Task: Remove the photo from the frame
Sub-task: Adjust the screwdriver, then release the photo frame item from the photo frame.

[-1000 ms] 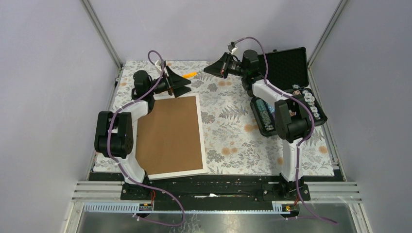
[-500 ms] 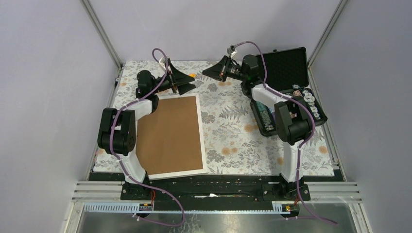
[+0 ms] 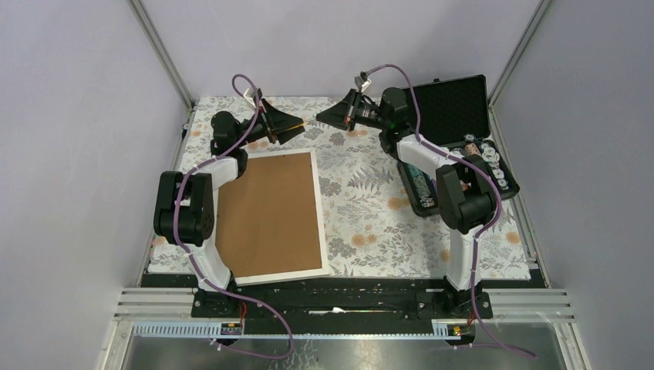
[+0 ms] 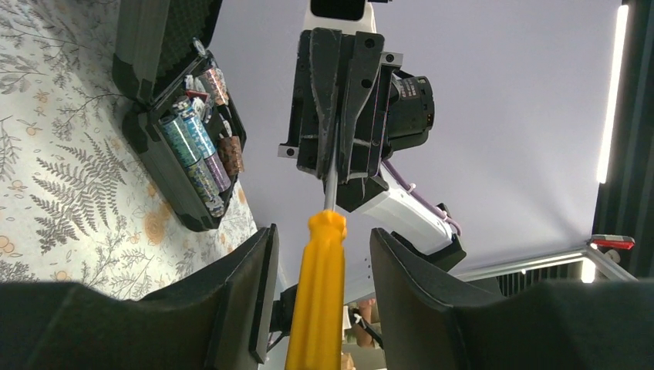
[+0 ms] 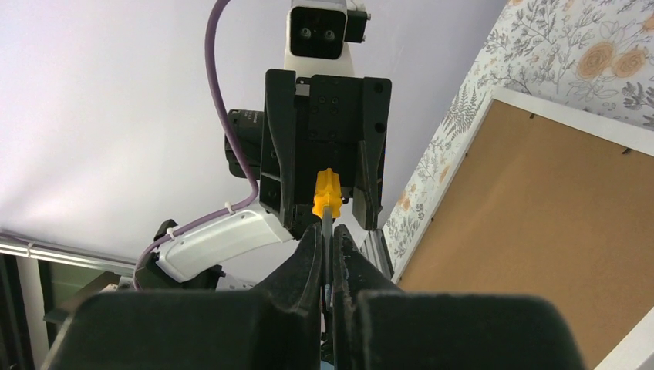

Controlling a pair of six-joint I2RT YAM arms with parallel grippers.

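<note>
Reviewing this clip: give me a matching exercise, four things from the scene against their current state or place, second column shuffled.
Things:
1. screwdriver
2. frame
3. black case
4. left gripper

States:
A. open, at the right side of the floral cloth
B. jaws apart, one on either side of the yellow handle
C. lying flat, brown back up
D. in the air, its metal shaft clamped by the right gripper

Pairs: 1-D, 2-C, 3-A, 4-B

The big white-edged frame (image 3: 270, 212), lower left, has a matt brown board back. The yellow screwdriver (image 4: 318, 301) has a ridged plastic handle and a metal rod.
</note>
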